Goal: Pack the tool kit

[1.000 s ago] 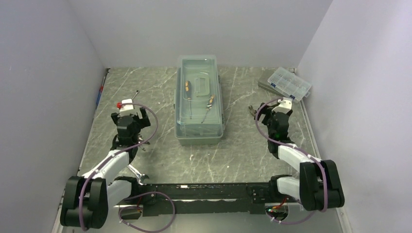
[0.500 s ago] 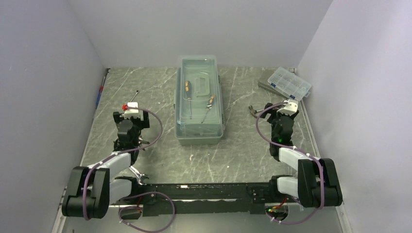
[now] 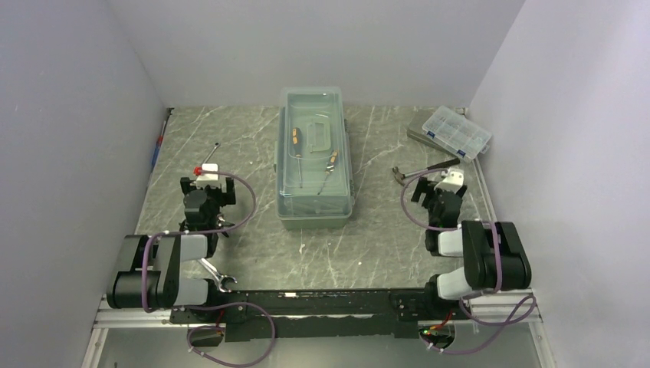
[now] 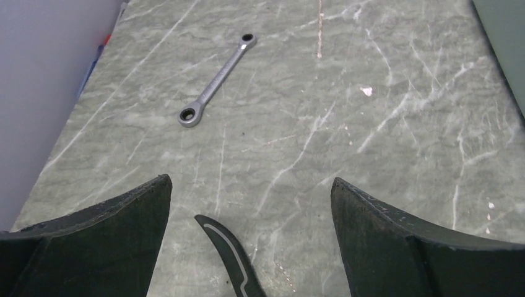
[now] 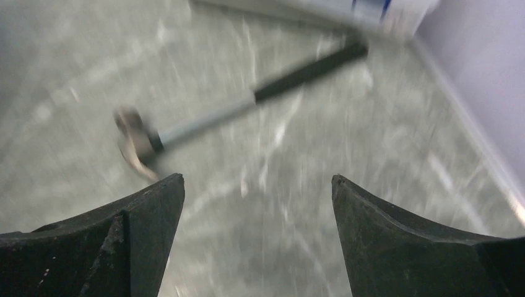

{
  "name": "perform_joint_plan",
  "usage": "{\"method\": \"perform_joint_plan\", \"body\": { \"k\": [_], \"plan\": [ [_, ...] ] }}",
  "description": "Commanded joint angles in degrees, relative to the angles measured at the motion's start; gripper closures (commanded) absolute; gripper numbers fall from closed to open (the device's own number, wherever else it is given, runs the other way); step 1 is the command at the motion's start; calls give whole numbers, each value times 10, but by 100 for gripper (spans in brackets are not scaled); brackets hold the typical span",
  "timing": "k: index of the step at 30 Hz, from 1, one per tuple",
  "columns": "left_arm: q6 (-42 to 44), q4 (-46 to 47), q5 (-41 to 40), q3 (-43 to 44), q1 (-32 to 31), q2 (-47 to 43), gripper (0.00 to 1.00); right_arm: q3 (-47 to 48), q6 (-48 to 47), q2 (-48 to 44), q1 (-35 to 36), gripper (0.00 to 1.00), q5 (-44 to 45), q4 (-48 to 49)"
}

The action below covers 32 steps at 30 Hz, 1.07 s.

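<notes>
The sage-green toolbox (image 3: 314,153) stands at the table's middle with its translucent lid shut and two screwdrivers lying on top. My left gripper (image 3: 205,185) is open and empty, low over the table left of the box; in the left wrist view (image 4: 251,185) a ratchet wrench (image 4: 216,80) lies ahead and a black pliers handle (image 4: 230,253) lies between the fingers, untouched. My right gripper (image 3: 437,189) is open and empty right of the box. A hammer (image 5: 247,102) lies just ahead of it, blurred, and also shows in the top view (image 3: 425,169).
A small clear organizer box (image 3: 457,132) sits at the back right on a grey case. A blue and red screwdriver (image 3: 157,149) lies along the left wall. An open-end wrench (image 3: 216,276) lies by the left arm's base. The toolbox corner (image 4: 504,37) shows at the right.
Both arms have folded lower. The right gripper has pulled off the hammer, which now shows whole. Both grippers stay open.
</notes>
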Motion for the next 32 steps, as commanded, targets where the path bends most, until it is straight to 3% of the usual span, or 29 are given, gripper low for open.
{"method": "perform_joint_plan", "body": {
  "k": [1,3,4,7,32],
  "plan": [
    [-10,27,20,17,15,-4,1,-22,-5,39,0,9,-26,104],
    [-10,34,21,16,16,-2,1,-14,-16,58,0,2,-51,118],
    [-10,35,20,15,16,-3,1,-6,-17,46,0,1,-53,80],
    [-10,33,20,15,16,-3,1,19,-13,52,0,0,-39,39],
    [-9,31,20,17,16,-3,1,14,-14,58,0,0,-40,61]
  ]
}}
